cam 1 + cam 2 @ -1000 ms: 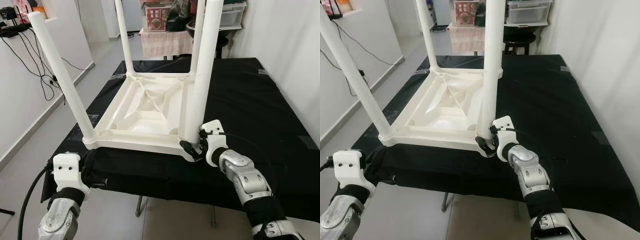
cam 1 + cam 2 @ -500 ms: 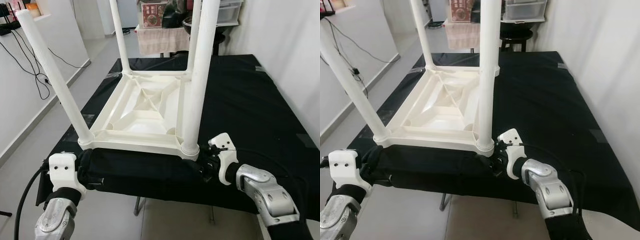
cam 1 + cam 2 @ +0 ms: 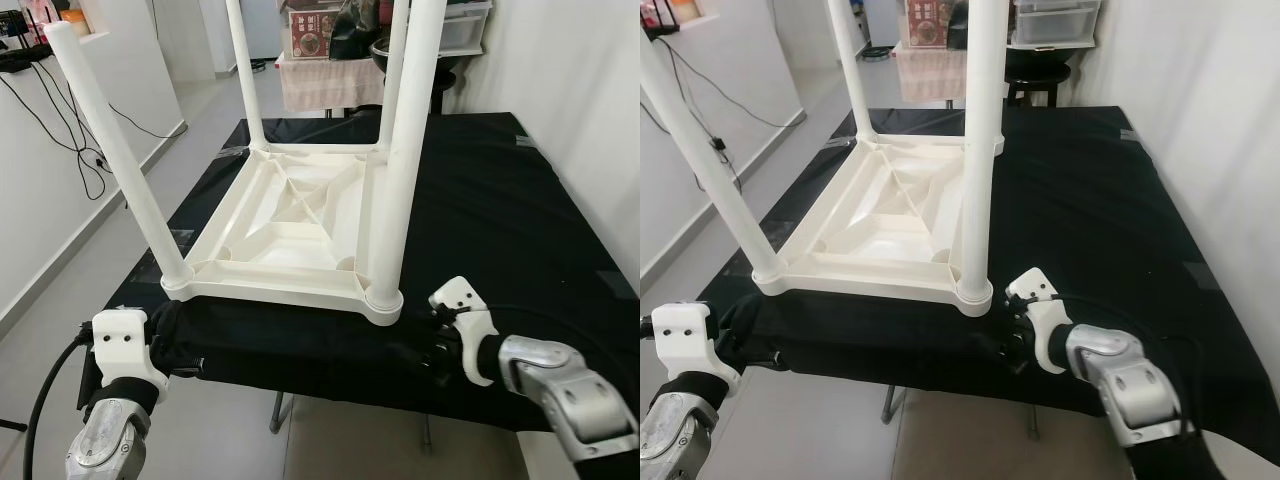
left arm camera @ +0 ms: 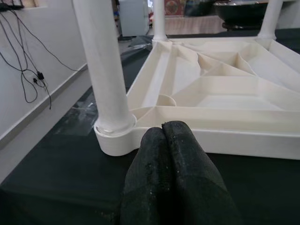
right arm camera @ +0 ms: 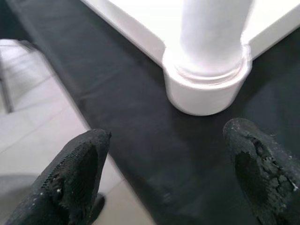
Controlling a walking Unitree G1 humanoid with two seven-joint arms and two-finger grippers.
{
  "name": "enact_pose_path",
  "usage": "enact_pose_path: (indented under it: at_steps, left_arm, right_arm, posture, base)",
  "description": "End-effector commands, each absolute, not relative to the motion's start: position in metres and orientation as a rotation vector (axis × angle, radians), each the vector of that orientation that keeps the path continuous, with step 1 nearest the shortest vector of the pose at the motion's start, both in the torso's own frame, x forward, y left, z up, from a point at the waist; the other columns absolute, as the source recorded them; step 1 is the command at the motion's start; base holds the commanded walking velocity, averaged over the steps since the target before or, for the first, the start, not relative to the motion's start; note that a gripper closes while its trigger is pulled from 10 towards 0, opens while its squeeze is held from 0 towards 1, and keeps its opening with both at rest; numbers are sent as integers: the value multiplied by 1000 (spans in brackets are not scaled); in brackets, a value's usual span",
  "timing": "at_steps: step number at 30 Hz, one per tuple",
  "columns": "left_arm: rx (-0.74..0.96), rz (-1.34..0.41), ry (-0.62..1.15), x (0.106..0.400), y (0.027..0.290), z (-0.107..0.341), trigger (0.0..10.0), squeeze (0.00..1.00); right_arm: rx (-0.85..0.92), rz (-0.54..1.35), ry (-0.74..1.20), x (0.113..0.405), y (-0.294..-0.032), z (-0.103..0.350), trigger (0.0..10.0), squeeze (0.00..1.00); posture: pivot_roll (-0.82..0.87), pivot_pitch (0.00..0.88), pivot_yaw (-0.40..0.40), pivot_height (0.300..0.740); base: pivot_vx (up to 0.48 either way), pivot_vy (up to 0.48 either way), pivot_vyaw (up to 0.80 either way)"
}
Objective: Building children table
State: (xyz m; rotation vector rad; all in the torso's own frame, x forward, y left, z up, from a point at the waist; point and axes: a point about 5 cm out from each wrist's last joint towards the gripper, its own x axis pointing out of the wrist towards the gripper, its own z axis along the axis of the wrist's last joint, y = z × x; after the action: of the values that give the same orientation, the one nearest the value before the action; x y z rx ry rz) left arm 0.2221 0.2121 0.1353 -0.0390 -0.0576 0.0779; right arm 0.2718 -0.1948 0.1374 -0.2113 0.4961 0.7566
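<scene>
Four legs [image 3: 405, 150] stand on the upturned table [image 3: 290, 225], on the black cloth [image 3: 500, 200]. I've pulled my right gripper [image 5: 159, 173] off the near corner, released; left gripper [image 4: 164, 140] clenched, empty.

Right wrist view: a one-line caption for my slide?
Open right claw hovers just short of the upturned white table's corner leg, above the black cloth.

The upturned children's table [image 3: 290, 225] reads as smooth cream plastic with a soft sheen, its round legs [image 3: 400, 170] just as sleek, and the surface [image 3: 500, 220] under it wears a matt black cloth. The left gripper [image 4: 166, 140] shows coarse, fuzzy black fabric on its fingers [image 4: 187, 159]. The right gripper [image 5: 164, 164] has the same rough covering, behind it a brushed silver metal arm [image 3: 560, 385].
</scene>
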Motion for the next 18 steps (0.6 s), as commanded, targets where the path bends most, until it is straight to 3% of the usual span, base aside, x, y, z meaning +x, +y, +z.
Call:
enact_pose_path:
  at_steps: [1,9,18]
  left_arm:
    - [-34,76,-29,222,214,131,10000,0]
    - [-32,73,-22,223,214,131,10000,0]
    - [-19,60,-36,224,213,132,10000,0]
  right_arm:
    - [-216,857,517,262,-189,139,10000,0]
    - [-223,967,539,250,-182,141,10000,0]
    - [-250,967,548,253,-178,142,10000,0]
  posture:
    - [-82,23,50,740]
    - [-80,21,50,740]
    - [-77,19,48,740]
  base:
    - [0,0,0]
    - [0,0,0]
    - [0,335,-89]
